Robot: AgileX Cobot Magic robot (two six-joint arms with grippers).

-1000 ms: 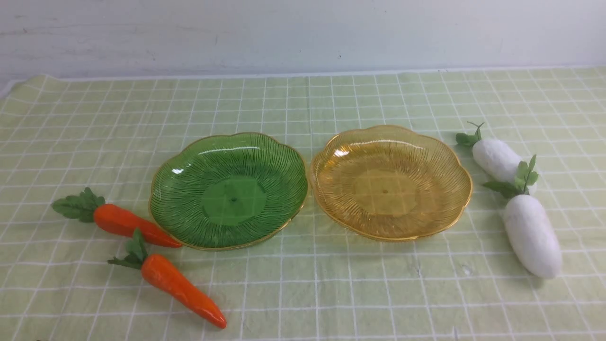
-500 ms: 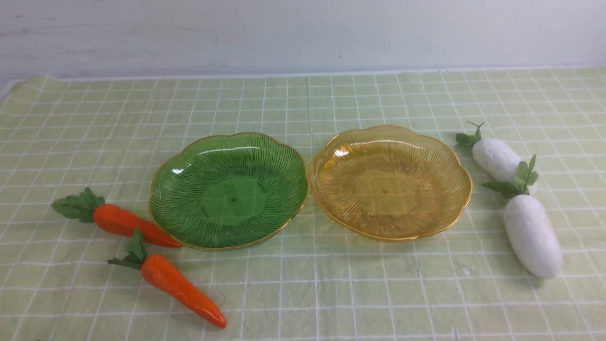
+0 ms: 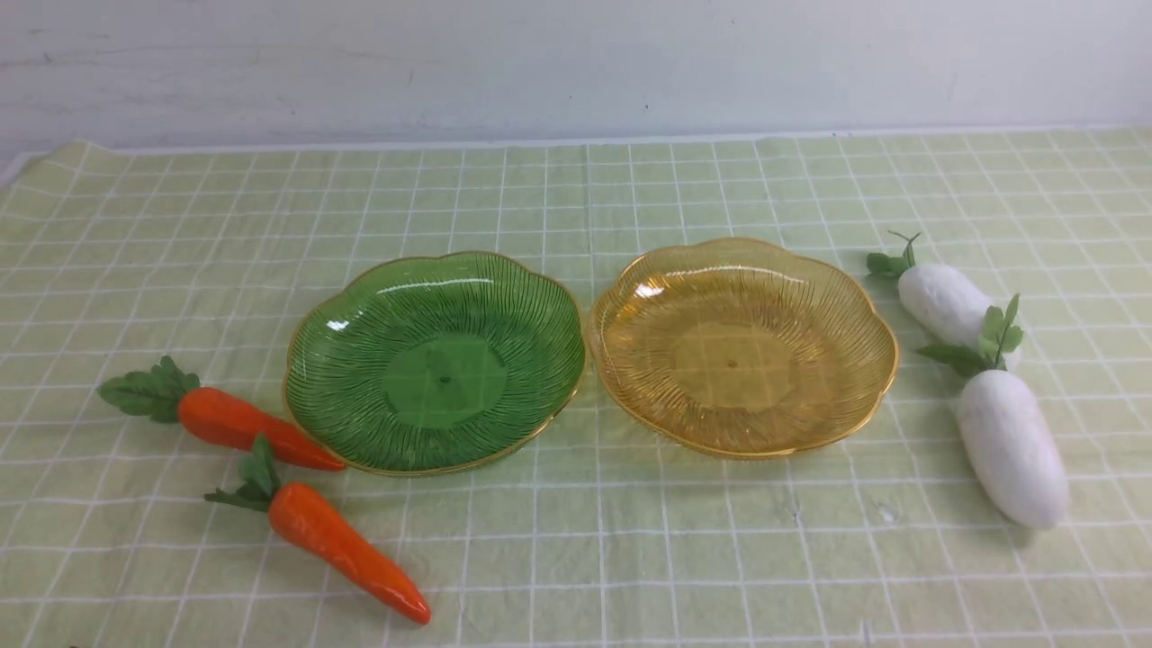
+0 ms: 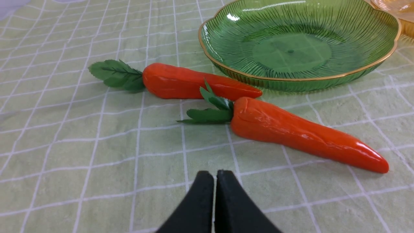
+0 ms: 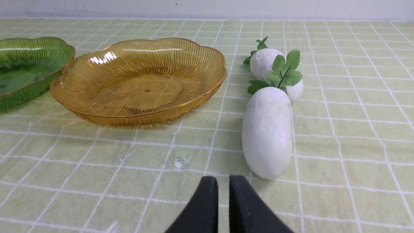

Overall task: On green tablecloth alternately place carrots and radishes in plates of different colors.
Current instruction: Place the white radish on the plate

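On the green tablecloth (image 3: pixel 576 198) a green plate (image 3: pixel 436 361) and an amber plate (image 3: pixel 742 345) stand side by side, both empty. Two carrots lie left of the green plate: the far carrot (image 3: pixel 236 421) touches its rim, the near carrot (image 3: pixel 346 546) lies closer to me. Two radishes lie right of the amber plate: the far radish (image 3: pixel 942 300) and the near radish (image 3: pixel 1012 445). My left gripper (image 4: pixel 215 176) is shut and empty, short of the near carrot (image 4: pixel 300 134). My right gripper (image 5: pixel 223 181) is shut and empty, just short of the near radish (image 5: pixel 267 131). Neither arm shows in the front view.
A pale wall (image 3: pixel 576 63) rises behind the cloth's far edge. The cloth's far left corner (image 3: pixel 36 157) shows bare table beside it. Open cloth lies in front of both plates.
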